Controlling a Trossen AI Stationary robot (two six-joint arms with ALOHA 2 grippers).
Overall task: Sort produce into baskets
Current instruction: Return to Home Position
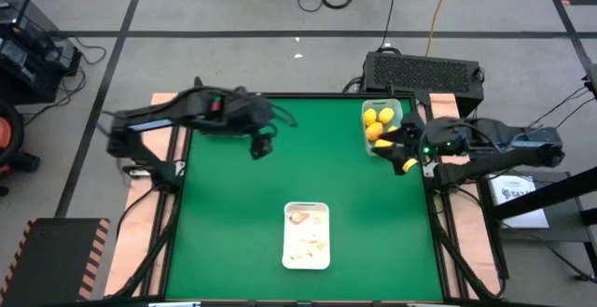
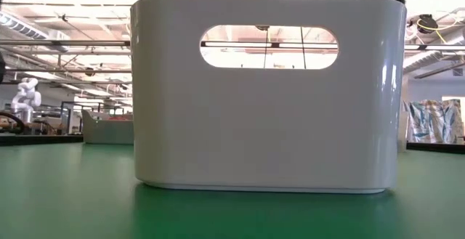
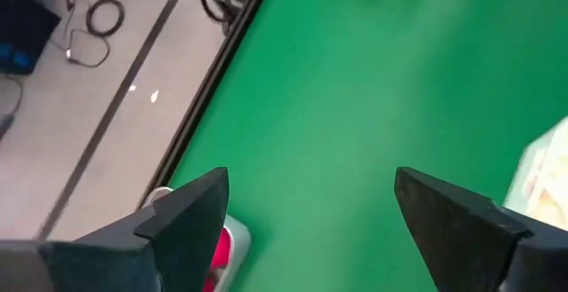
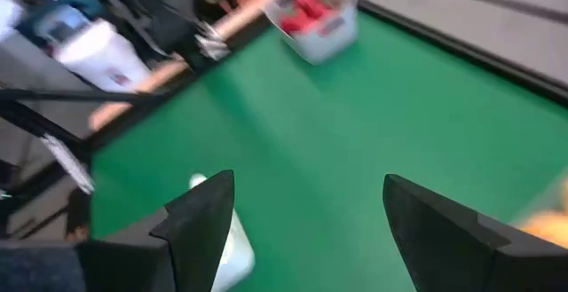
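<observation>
A pale green-tinted basket (image 1: pixel 382 120) at the table's far right holds several yellow and orange lemon-shaped pieces (image 1: pixel 378 120). A whitish basket (image 1: pixel 306 235) near the front middle holds small white bulbs; it fills the low view (image 2: pixel 269 94). A third tub with round red pieces (image 4: pixel 311 12) stands at the far left, hidden under my left arm in the high view. My left gripper (image 1: pixel 263 146) (image 3: pixel 311 181) is open and empty above that corner. My right gripper (image 1: pixel 396 148) (image 4: pixel 309 181) is open, just near of the lemon basket, with nothing between its fingers. A yellow piece (image 1: pixel 408 165) shows beside it.
A wide stretch of bare green table (image 1: pixel 280 176) lies between the three tubs. A black box (image 1: pixel 422 69) stands behind the table's far right edge. The tub of red pieces (image 3: pixel 222 248) shows just below my left gripper's finger.
</observation>
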